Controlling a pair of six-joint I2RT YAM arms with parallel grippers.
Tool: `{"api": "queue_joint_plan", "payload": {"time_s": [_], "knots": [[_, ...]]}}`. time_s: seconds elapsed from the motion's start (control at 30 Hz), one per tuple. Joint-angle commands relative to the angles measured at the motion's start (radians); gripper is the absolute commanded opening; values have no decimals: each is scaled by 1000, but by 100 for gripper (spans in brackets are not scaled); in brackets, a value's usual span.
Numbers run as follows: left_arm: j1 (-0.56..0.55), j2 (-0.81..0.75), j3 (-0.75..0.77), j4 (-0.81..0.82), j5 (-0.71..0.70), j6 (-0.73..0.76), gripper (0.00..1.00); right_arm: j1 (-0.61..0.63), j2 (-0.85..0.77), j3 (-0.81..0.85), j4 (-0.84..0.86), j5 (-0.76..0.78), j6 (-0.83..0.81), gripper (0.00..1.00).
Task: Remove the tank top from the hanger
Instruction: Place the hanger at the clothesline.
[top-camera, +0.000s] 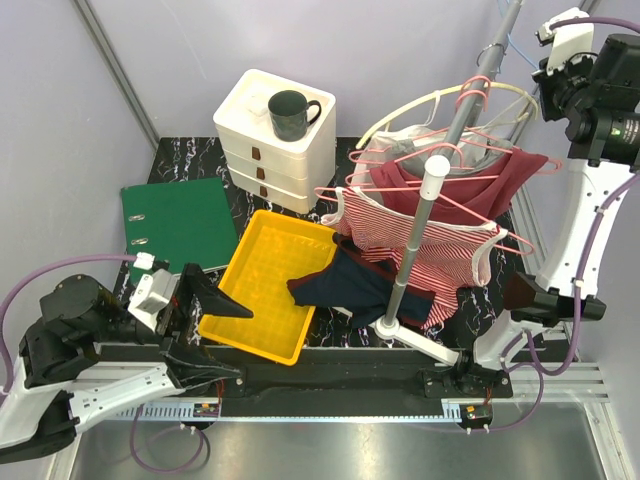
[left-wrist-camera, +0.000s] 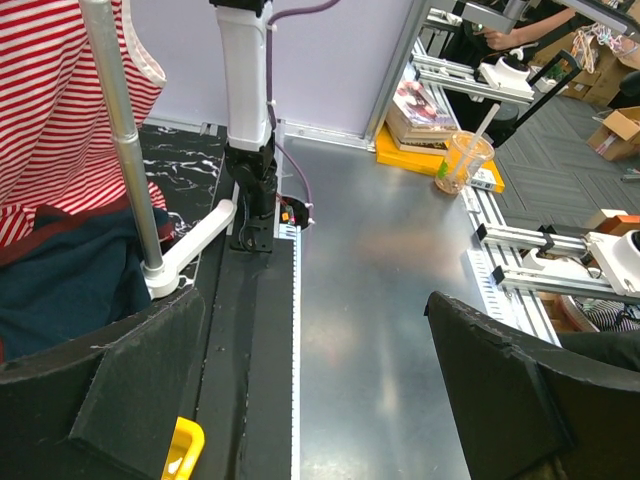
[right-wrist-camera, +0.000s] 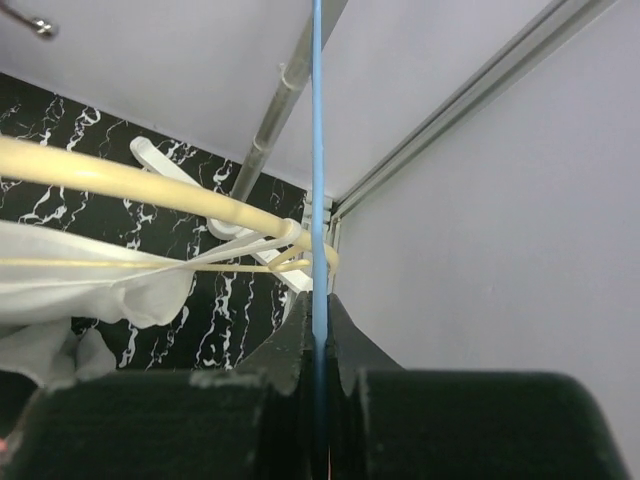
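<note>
The left pincer (left-wrist-camera: 312, 300) is held high over the near edge, its two black wedge-shaped fingers (left-wrist-camera: 130, 385) spread wide with nothing between them. The right pincer (right-wrist-camera: 318, 305) is up by the rack's top, its matte fingers pressed narrow onto a thin blue wire (right-wrist-camera: 317, 150). The surface (top-camera: 170, 160) is glossy black stone with white veins. A rack (top-camera: 418, 235) of bare metal tube leans up from a white foot. The tank top (top-camera: 430, 235) hangs from it on a thin pink wire hanger (top-camera: 470, 215). It is soft knit in fine red and white stripes with white binding at the armholes, and its hem drapes against the pole. A maroon garment (top-camera: 475, 180) hangs just behind it. A yellow plastic tray (top-camera: 262, 290), rectangular with a gridded floor, lies beside the pole. A crumpled navy cloth (top-camera: 355, 282) spills over the tray's right rim. A flat green binder (top-camera: 180, 225) lies left of the tray. A white, round-cornered stack of drawers (top-camera: 270, 150) stands behind the tray, with a dark green mug (top-camera: 292, 113) on top. A cream hanger hangs at the pole with a white garment on it.
</note>
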Motion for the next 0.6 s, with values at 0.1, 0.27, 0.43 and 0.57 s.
{"api": "queue_joint_plan", "payload": {"time_s": [0.1, 0.27, 0.43, 0.57], "knots": [[-4, 56, 30, 37, -23, -1, 99, 13, 25, 74, 117, -38, 29, 0], [-4, 65, 18, 54, -21, -7, 99, 13, 15, 74, 190, -60, 66, 0], [-4, 53, -1, 66, -21, -16, 99, 13, -2, 57, 198, -55, 83, 0], [-4, 42, -8, 71, -14, -19, 99, 13, -25, 28, 198, -34, 80, 0]]}}
